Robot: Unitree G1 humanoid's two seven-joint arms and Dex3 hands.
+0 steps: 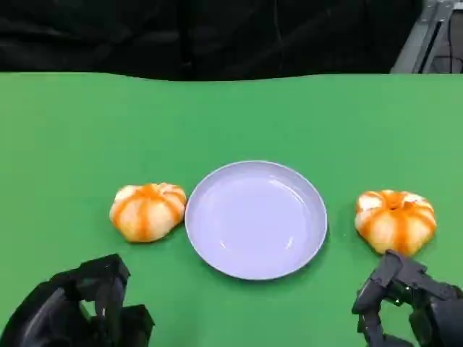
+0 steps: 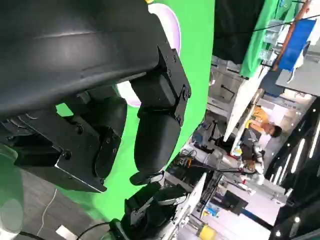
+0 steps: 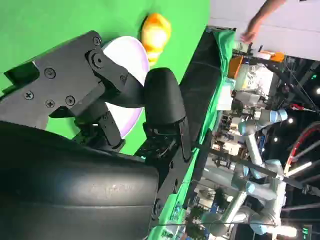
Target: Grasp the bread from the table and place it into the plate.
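Nothing had been grasped: both round orange-striped bread buns (image 1: pixel 147 210) (image 1: pixel 395 220) lay beyond the empty-fingered left hand (image 1: pixel 79 307) and right hand (image 1: pixel 412 303), outside the pale lilac round plate (image 1: pixel 217 249).

The left hand (image 1: pixel 79 307) is raised, holding nothing. The right hand (image 1: pixel 409 303) likewise; its fingers seem loosely apart.

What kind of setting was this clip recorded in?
Most likely a robotics lab: a green-covered table staged with a plate and bread, and in the right wrist view an industrial robot arm standing among cluttered workbenches behind.
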